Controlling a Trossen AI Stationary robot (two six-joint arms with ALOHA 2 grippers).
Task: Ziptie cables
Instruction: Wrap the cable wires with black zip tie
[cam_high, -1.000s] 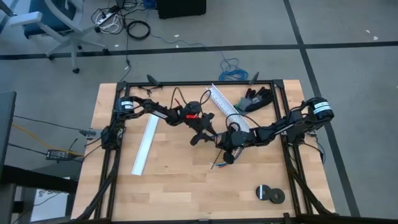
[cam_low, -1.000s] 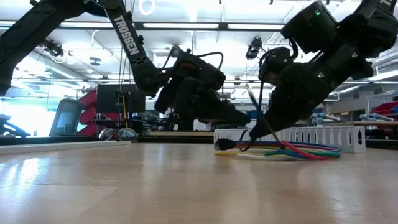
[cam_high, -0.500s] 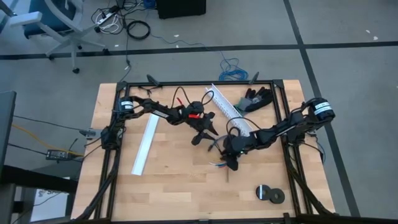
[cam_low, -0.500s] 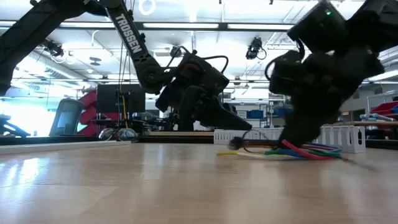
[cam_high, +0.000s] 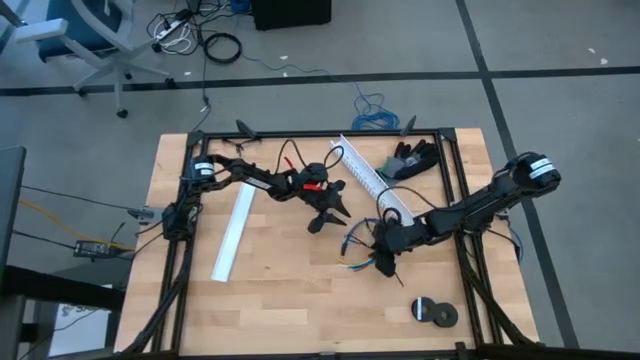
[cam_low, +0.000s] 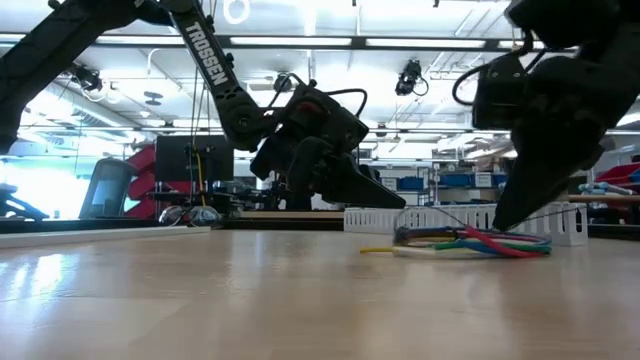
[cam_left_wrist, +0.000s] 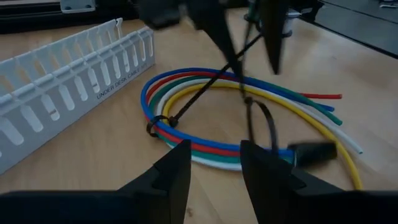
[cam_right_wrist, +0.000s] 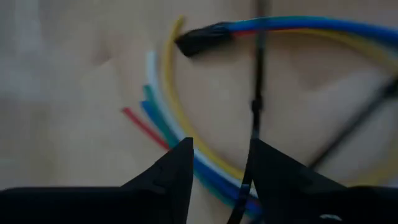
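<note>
Right gripper closing on a ziptie tail over coiled cables, right of the table's middle

The table carries a white slotted channel beside the limp, springy cables. A ziptie, thin, slick and stiff, already loops them. The right gripper seems to be closing on its tail, best pinched near the head. The left gripper hovers unclenched nearby, holding nothing.
</note>
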